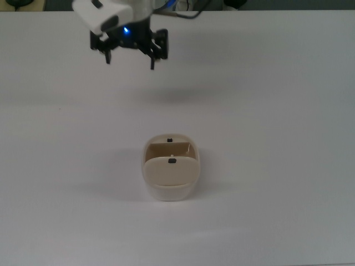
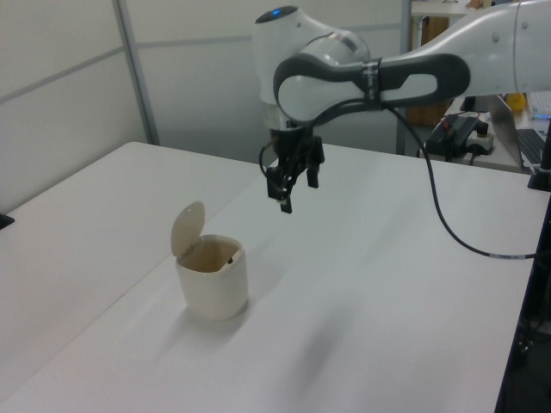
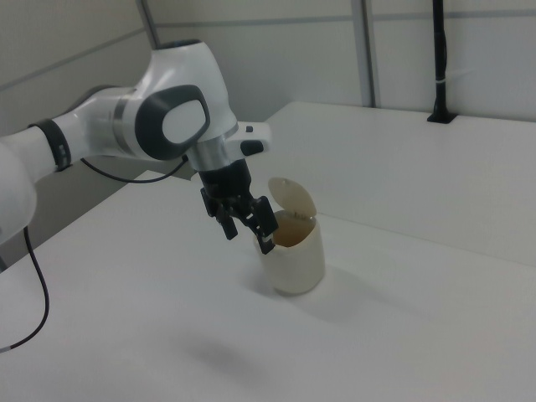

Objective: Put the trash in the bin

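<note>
— Where does the gripper [image 1: 130, 57] stand, and why there?

— It hangs in the air well apart from the bin [image 1: 171, 190], up near the far edge of the table [image 1: 277, 111] in the top view. Its fingers [image 1: 152, 64] are spread, with nothing between them. That reads as an arm clear of the bin with its load let go, though that is a judgement.

— And the bin?

— It stands upright on the table, alone. In the left view the bin [image 2: 213, 284] has its lid [image 2: 186, 227] tipped up at the left view's left, so the mouth is open. The right view shows the same: the lid [image 3: 291, 197] stands raised behind the opening.

— Where is the trash, then?

— Most likely inside the bin. No white ball lies on the table in any view, and the gripper [image 2: 291, 176] holds nothing. In the top view a tiny pale speck shows in the tan opening, but it cannot be told for sure whether that is the trash or part of the bin.

— What else is hard to see?

— The bin's floor is hidden by its own walls. In the right view the gripper [image 3: 243, 223] overlaps the bin [image 3: 294, 260], covering part of its rim. The arm [image 1: 111, 11] is cut off at the top view's upper edge.
</note>
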Motion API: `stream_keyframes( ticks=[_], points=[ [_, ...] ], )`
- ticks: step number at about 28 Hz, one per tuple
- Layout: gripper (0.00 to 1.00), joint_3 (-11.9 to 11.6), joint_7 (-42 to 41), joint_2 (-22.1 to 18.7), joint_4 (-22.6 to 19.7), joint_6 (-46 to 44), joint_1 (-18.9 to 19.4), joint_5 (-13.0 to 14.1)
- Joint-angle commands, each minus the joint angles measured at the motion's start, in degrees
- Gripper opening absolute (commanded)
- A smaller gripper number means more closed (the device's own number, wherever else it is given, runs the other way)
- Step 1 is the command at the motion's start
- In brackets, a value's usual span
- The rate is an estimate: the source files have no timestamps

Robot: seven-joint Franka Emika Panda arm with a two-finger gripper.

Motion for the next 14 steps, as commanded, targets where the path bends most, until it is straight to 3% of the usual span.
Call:
stream_keyframes(
  ticks=[1, 6, 14],
  points=[
    [1.0, -1.2, -1.1, -3.0, -1.2, -1.8, -0.9, 0.0],
    [1.0, -1.9, -1.2, -3.8, -1.2, -2.9, -1.7, 0.5],
    [1.0, -2.1, -1.3, -3.1, -1.2, 0.8, -3.1, 5.4]
  ],
)
